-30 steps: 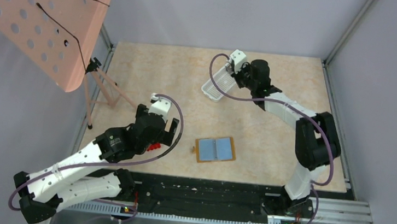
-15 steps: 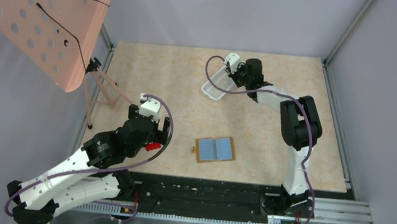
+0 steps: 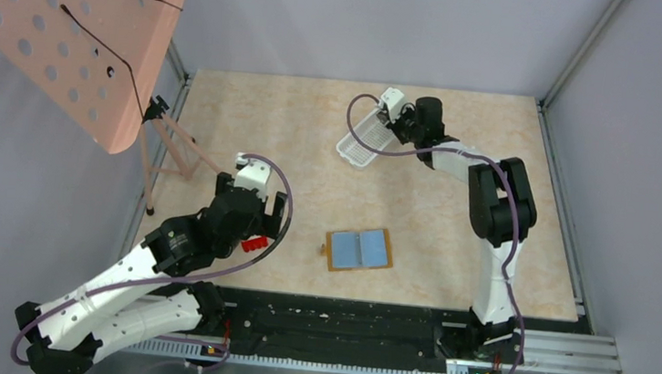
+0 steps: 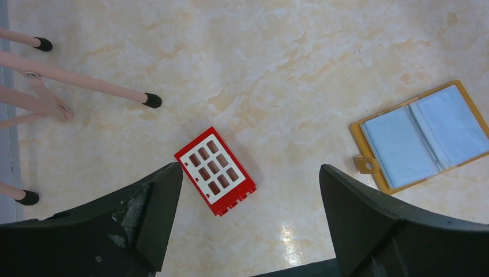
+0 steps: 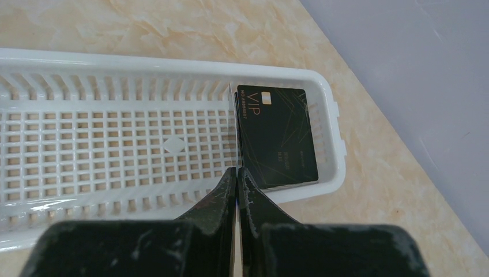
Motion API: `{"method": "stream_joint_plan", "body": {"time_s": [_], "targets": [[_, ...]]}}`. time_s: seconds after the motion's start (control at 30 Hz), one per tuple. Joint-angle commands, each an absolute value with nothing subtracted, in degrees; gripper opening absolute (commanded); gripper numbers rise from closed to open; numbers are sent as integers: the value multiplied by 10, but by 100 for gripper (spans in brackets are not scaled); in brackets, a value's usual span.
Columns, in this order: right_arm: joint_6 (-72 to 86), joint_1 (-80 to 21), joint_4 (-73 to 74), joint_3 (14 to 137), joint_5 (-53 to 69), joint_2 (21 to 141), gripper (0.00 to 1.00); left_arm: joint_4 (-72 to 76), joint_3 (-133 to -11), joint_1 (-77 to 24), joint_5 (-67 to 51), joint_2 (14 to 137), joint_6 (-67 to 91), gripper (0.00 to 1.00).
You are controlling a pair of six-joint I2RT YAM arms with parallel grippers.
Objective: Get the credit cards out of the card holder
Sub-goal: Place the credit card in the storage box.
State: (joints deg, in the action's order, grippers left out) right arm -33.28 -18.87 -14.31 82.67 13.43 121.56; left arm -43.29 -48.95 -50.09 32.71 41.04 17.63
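The holder (image 3: 358,249) lies open flat toward the table's 6 o'clock edge; whether its pale sleeves hold any cards cannot be told. The left gripper (image 4: 249,173) hangs wide open at its 9 o'clock, over a red block (image 4: 215,171). The right gripper (image 5: 237,173), at the tray (image 5: 115,63) toward 12 o'clock, pinches what seems a card (image 5: 236,127) edge-on, beside a black card (image 5: 278,138) lying inside. Cards should be light, stiff and slick, so they are best pinched by an exposed edge with the limp holder pinned.

Red slotted block (image 4: 215,171) near pink stand (image 3: 67,33); white tray (image 5: 115,60) well apart.
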Motion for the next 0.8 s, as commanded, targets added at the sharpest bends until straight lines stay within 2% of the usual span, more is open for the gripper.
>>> {"method": "stream_joint_plan", "body": {"time_s": [0.0, 0.77], "targets": [[-357, -182, -160, 849, 151, 1218, 0, -400, -489, -487, 310, 408, 166, 94], [-402, -172, -156, 857, 173, 1205, 0, -396, -489, -477, 288, 411, 169, 91]]}}
